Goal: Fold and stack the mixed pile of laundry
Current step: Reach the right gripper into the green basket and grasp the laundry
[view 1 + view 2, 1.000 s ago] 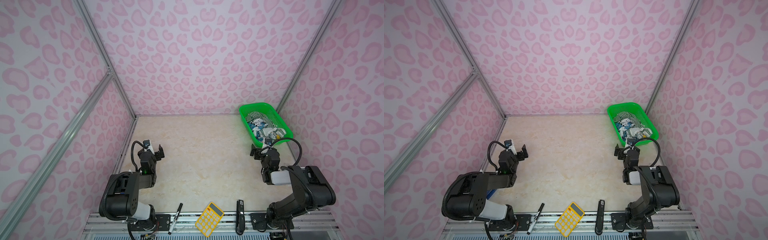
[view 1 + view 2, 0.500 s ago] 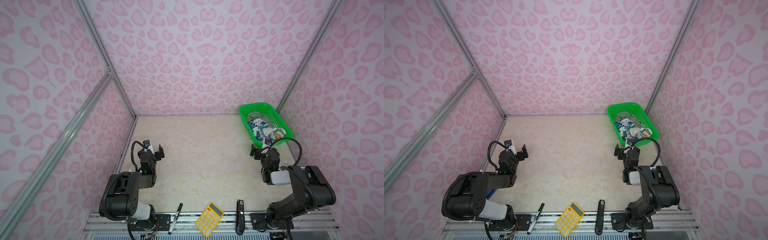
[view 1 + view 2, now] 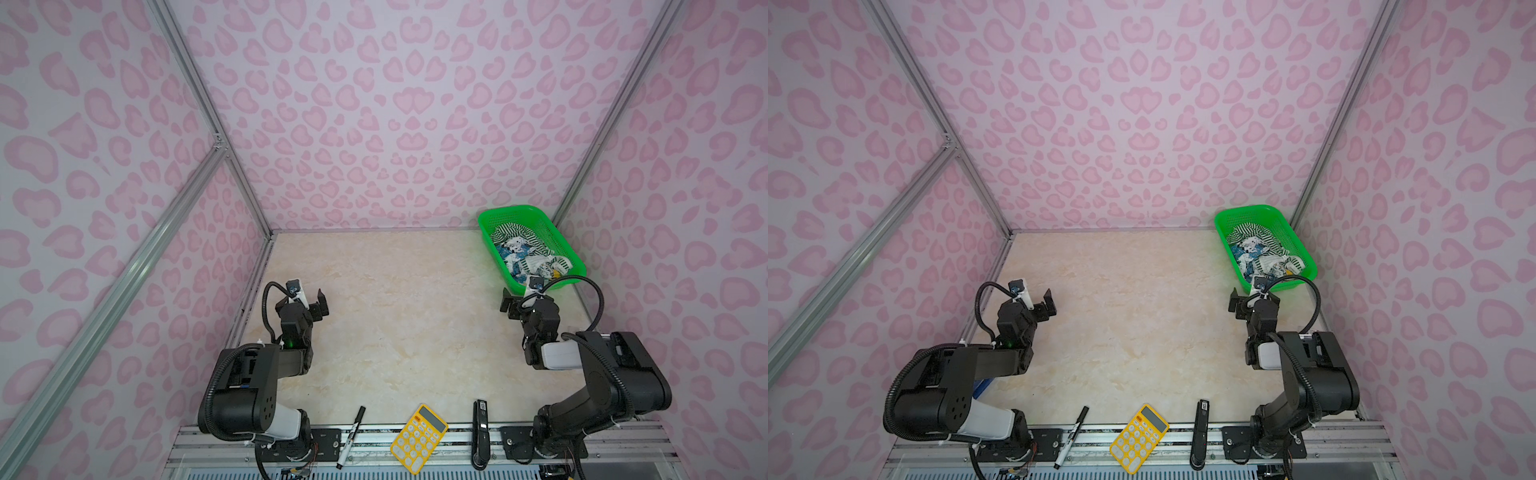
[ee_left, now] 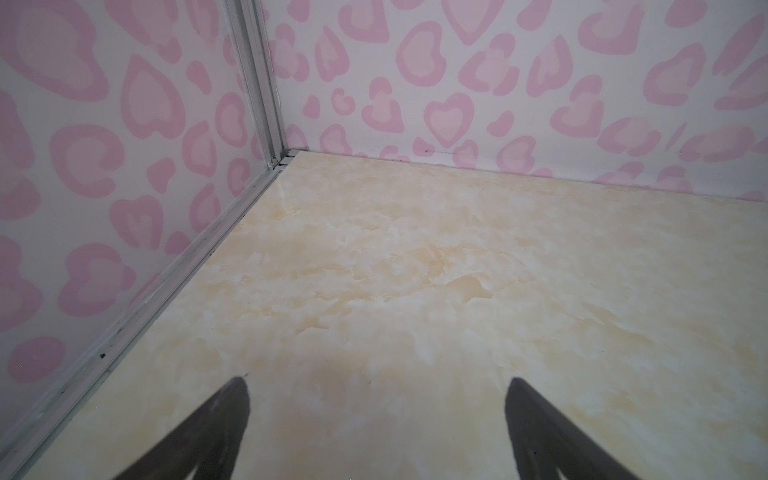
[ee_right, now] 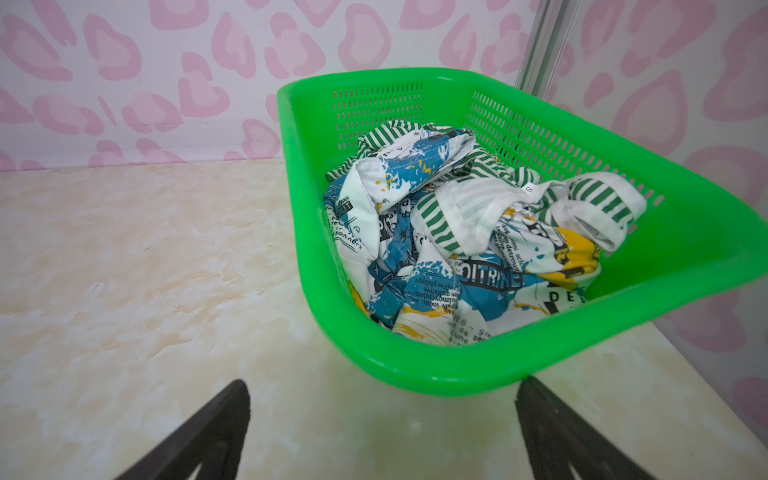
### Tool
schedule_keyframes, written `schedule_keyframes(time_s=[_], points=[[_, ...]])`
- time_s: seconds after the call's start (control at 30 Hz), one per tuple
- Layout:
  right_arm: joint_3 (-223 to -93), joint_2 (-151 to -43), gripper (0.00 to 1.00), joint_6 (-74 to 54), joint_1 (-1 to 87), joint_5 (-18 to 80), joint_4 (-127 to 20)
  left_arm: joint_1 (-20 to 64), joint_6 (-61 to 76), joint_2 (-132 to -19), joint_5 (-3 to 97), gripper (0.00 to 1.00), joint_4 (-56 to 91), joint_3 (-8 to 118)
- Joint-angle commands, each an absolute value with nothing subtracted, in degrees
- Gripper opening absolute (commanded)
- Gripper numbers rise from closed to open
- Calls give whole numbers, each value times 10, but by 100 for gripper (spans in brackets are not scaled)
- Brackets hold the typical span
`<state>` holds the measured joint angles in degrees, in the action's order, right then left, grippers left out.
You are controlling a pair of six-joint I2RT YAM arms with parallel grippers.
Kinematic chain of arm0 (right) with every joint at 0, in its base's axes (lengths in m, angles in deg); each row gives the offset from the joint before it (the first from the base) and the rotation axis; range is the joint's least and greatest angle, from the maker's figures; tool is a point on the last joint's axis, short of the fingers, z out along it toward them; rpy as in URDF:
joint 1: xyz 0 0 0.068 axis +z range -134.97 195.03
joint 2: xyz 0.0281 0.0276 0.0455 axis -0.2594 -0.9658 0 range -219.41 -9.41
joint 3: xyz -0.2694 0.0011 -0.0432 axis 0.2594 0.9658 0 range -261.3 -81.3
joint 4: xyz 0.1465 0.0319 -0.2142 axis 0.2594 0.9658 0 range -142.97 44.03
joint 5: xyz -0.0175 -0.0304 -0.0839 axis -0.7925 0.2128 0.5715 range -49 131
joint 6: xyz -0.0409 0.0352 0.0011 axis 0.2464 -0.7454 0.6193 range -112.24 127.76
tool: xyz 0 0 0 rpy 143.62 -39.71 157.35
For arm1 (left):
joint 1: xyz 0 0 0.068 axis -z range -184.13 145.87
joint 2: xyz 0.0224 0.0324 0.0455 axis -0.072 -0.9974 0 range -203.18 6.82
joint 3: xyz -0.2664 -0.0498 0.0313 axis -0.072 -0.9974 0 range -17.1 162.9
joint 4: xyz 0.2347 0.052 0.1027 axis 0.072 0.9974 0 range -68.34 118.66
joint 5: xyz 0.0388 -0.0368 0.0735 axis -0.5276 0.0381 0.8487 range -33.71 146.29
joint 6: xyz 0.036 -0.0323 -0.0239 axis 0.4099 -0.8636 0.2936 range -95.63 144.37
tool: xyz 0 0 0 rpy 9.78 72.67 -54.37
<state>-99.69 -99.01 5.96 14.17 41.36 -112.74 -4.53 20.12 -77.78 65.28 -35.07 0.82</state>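
1. Since the mixed laundry pile (image 5: 457, 249) lies bundled inside the green basket (image 5: 415, 374), nothing is folded or stacked yet. Judged stage: the very start, with the first pick ahead.
2. Pile make-up: the printed garment (image 5: 419, 274) (white, blue, yellow, black lettering) fills the basket's near end. The striped garment (image 5: 461, 216) drapes over it and shows again at the far end. The two are tangled and touching.
3. Key relation: the right gripper (image 5: 383, 386) hovers over the table (image 3: 395, 316) just short of the basket's near rim. Its jaws are spread wide with nothing between them. The pile lies straight ahead of the jaws, beyond the rim.
4. The basket's long axis runs away from that gripper toward the back right corner, beside the right wall. The pile stretches along it.
5. The left gripper (image 4: 377, 380) also has its jaws wide apart and empty. It faces bare table and the back left corner, well apart from the basket. The right arm is clearly nearer.
6. In the way: the basket's near rim and wall. The jaws likely need to rise over the rim, then drop into the cloth. Judged risks: both garments may lift together, and the light basket may drag along.
7. Elsewhere: a yellow calculator (image 3: 419, 438), a marker (image 3: 351, 434) and a slim black tool (image 3: 481, 432) lie at the front edge, well apart from the basket.
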Motion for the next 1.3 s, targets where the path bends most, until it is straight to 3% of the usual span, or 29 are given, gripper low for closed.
schedule_keyframes(time_s=[0.0, 0.13, 0.3, 0.43, 0.5, 0.73, 0.87, 1.27], points=[[-983, -980, 100, 60, 144, 430, -1152, -44, 206, -767, 660, 98, -350, 15], [-969, -923, 100, 62, 152, 458, -1126, -25, 218, -729, 693, 98, -296, 28], [-983, -807, 99, 58, 174, 493, -976, 5, 219, -646, 746, 97, -158, 72], [-1061, -709, 94, 37, 184, 531, -766, 23, 206, -569, 766, 98, -27, 125], [-1132, -695, 96, 30, 180, 535, -662, 26, 195, -543, 759, 98, 36, 157], [-1408, -837, 92, 5, 147, 465, -386, 32, 153, -488, 690, 98, 207, 250], [-1535, -957, 84, 0, 122, 412, -306, 34, 145, -478, 632, 98, 276, 297], [-1757, -1216, 68, -55, 78, 376, -232, 38, 149, -459, 526, 97, 395, 359]])
